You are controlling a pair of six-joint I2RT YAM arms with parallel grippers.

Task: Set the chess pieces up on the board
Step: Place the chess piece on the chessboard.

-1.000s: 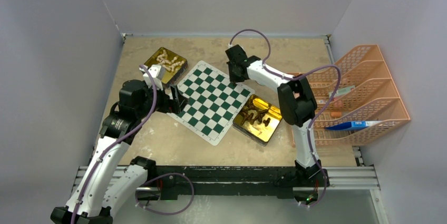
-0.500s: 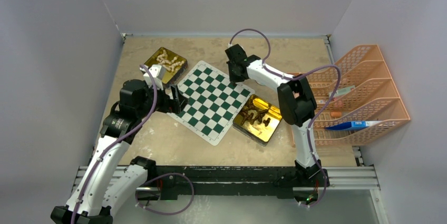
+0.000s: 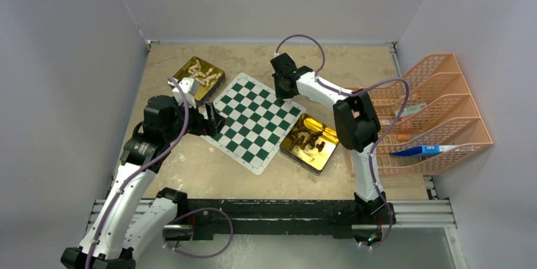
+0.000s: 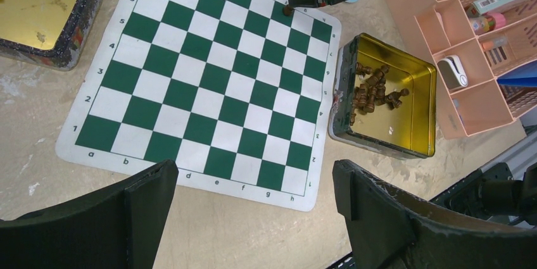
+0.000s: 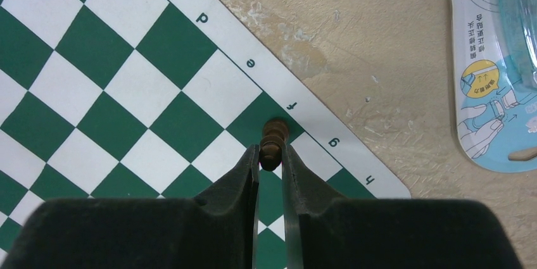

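Here, pinched in right gripper (image 5: 271, 150): one small dark brown chess piece (image 5: 275, 131), at edge of one green-white checked board (image 5: 126, 95). Left gripper (image 4: 252, 171) spread wide, holding nothing. Nearby, two shiny gold rectangular tins (image 4: 415, 123) (image 4: 28, 19).

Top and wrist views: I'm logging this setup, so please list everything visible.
board: one, green-and-white, table centre
tins: two, gold, either side of board
cream pieces: heap, cream, in left tin
brown pieces: heap, brown, in right tin
held piece: one, brown, at board's far edge
rack: one, peach, table's right side
blister pack: one, teal, on table beyond board
left gripper: one, black, open, by board's left edge
right gripper: one, black, shut on held piece
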